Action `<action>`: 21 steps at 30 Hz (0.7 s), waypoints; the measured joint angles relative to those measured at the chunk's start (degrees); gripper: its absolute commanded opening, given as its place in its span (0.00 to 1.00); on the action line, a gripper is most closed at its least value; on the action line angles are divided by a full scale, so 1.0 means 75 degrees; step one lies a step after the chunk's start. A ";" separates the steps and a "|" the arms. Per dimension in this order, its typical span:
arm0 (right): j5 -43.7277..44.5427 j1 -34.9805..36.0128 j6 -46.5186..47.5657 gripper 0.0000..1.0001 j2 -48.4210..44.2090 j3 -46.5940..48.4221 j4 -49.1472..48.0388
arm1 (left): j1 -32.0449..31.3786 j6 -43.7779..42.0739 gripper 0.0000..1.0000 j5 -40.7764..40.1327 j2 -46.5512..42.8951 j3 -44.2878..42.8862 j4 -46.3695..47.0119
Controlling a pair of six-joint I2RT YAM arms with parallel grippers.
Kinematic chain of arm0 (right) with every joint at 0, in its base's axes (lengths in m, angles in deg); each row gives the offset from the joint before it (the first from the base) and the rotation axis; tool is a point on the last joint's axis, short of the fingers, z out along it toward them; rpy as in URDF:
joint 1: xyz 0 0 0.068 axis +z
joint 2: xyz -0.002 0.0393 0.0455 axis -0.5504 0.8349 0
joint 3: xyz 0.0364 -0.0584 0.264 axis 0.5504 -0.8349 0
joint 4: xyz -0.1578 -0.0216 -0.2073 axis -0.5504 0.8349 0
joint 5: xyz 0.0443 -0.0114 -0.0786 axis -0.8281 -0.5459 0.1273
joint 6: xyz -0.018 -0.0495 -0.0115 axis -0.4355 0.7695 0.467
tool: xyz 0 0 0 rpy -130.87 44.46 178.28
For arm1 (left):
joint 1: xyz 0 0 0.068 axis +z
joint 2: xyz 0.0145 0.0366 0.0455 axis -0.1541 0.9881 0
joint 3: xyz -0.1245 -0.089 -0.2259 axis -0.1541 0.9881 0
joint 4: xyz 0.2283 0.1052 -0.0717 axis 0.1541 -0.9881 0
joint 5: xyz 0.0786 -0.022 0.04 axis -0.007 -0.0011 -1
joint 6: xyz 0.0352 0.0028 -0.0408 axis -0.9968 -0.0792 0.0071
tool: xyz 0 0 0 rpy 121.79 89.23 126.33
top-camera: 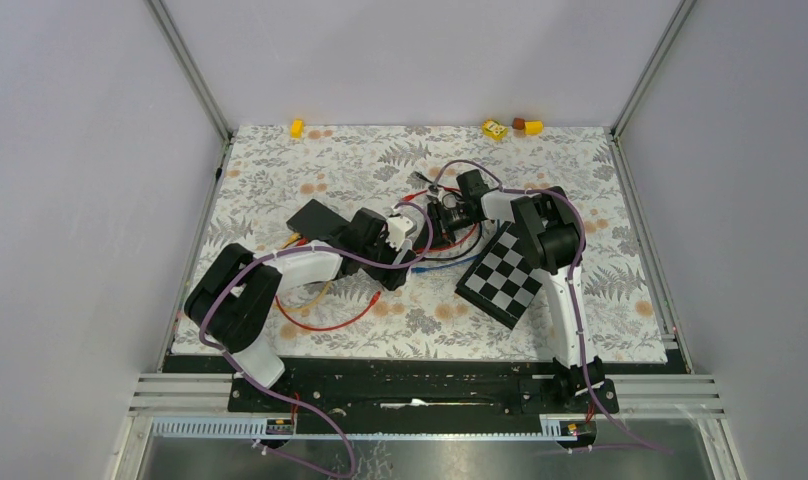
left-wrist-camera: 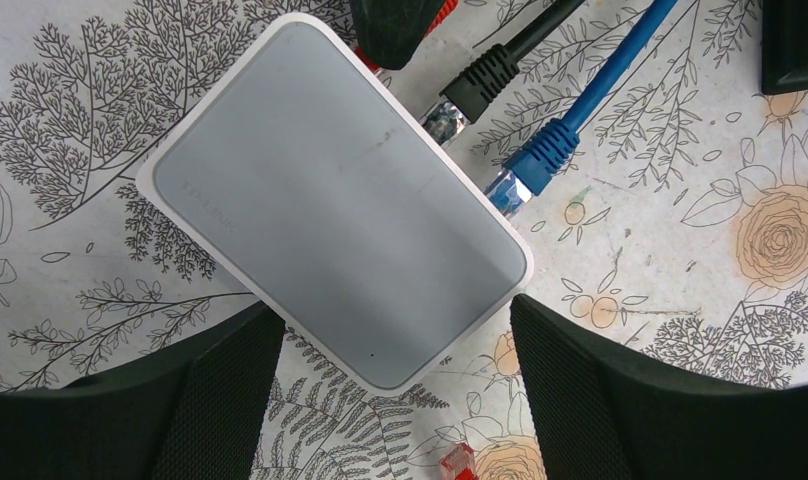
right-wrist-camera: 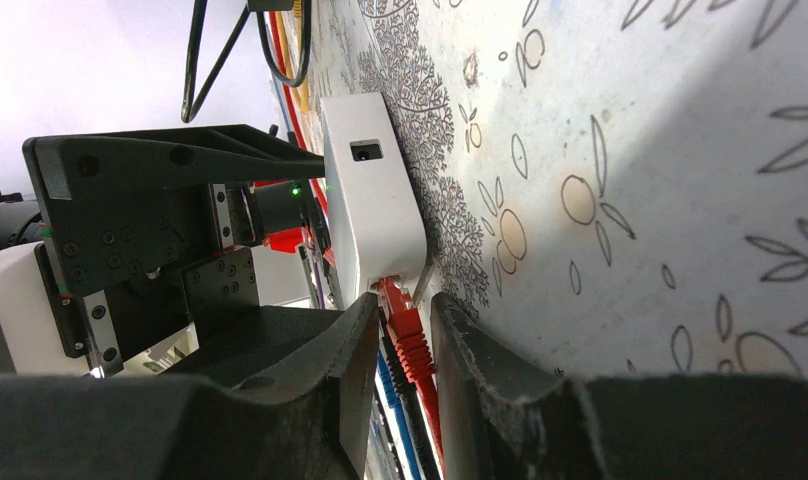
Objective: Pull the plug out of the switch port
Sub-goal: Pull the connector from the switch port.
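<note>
The white switch (left-wrist-camera: 330,190) lies on the floral mat, also in the top view (top-camera: 404,228) and the right wrist view (right-wrist-camera: 375,200). My left gripper (left-wrist-camera: 395,318) is shut on the switch, its pads against two opposite edges (top-camera: 392,243). A black plug (left-wrist-camera: 472,88) and a blue plug (left-wrist-camera: 532,162) sit in its ports. A red plug (right-wrist-camera: 408,335) sits in the port beside them. My right gripper (right-wrist-camera: 405,312) is open around the red plug, a finger on each side, right at the switch (top-camera: 445,212). Its finger (left-wrist-camera: 390,30) hides the red plug in the left wrist view.
A black-and-white checkerboard (top-camera: 505,275) lies right of the switch. A black box (top-camera: 315,218) lies to its left. Red cable loops (top-camera: 325,322) on the mat near the left arm. A loose red plug (left-wrist-camera: 457,462) lies under my left gripper. Yellow toys (top-camera: 495,129) sit at the far edge.
</note>
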 measured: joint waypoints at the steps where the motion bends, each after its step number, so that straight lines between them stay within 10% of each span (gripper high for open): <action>1: -0.0003 0.0003 -0.0003 0.34 0.0000 -0.0003 -0.0026 | 0.0000 -0.0006 0.86 0.0000 -0.0003 0.0003 0.0000; 21: 0.0035 0.0082 -0.0015 0.34 0.0000 -0.0006 -0.0189 | 0.0006 -0.0058 0.87 -0.0012 -0.0035 0.0026 -0.0012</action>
